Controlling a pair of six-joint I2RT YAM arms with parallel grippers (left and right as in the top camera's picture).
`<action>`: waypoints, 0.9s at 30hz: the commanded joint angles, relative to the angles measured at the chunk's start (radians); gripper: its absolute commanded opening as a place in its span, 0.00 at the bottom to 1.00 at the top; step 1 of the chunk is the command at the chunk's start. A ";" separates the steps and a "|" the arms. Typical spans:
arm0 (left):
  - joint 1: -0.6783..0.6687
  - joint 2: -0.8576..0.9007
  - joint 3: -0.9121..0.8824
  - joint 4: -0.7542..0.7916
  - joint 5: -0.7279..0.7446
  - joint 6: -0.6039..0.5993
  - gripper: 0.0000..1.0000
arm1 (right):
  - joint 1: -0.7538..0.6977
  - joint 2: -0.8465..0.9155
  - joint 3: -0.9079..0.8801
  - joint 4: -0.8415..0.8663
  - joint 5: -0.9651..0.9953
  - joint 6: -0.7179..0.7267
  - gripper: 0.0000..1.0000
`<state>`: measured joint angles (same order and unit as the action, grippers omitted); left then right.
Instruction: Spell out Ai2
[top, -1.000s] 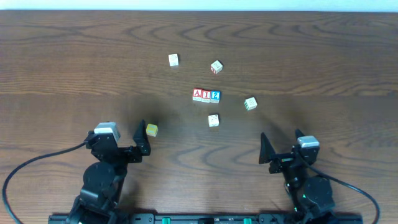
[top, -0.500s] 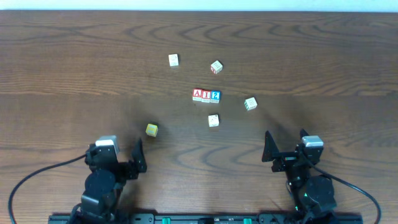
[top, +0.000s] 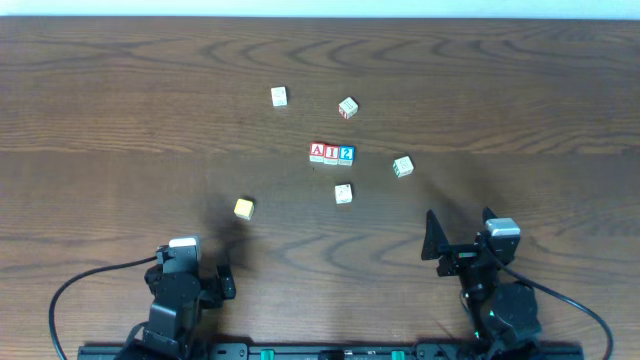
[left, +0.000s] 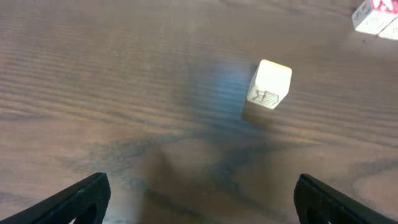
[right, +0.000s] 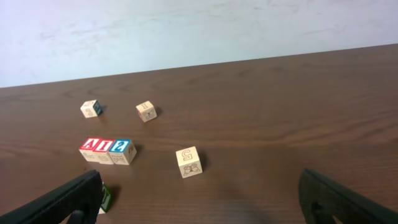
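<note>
Brown wood table (top: 120, 100): A-I-2 row (right: 107, 150) ahead-left of your right gripper (right: 200, 180), fingers spread; left gripper (left: 199, 183) spread, empty. Likely light, rigid: pinch opposite flat faces.

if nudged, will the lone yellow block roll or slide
Probably slides: the yellow block is a flat-faced cube sitting flat on the table. Looks like small stiff wood, likely light; a high push might tip it.
</note>
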<state>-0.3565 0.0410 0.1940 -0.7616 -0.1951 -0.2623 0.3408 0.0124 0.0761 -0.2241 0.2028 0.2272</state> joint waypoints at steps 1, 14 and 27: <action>0.028 -0.039 -0.023 -0.010 -0.015 0.000 0.95 | -0.008 -0.007 -0.003 -0.004 0.007 0.011 0.99; 0.182 -0.038 -0.024 -0.009 -0.015 0.000 0.95 | -0.008 -0.007 -0.003 -0.004 0.007 0.011 0.99; 0.195 -0.038 -0.024 -0.009 -0.015 0.000 0.95 | -0.370 -0.007 -0.003 -0.004 0.003 0.011 0.99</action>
<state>-0.1684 0.0109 0.1928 -0.7586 -0.1951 -0.2626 0.0299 0.0120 0.0761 -0.2245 0.2024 0.2276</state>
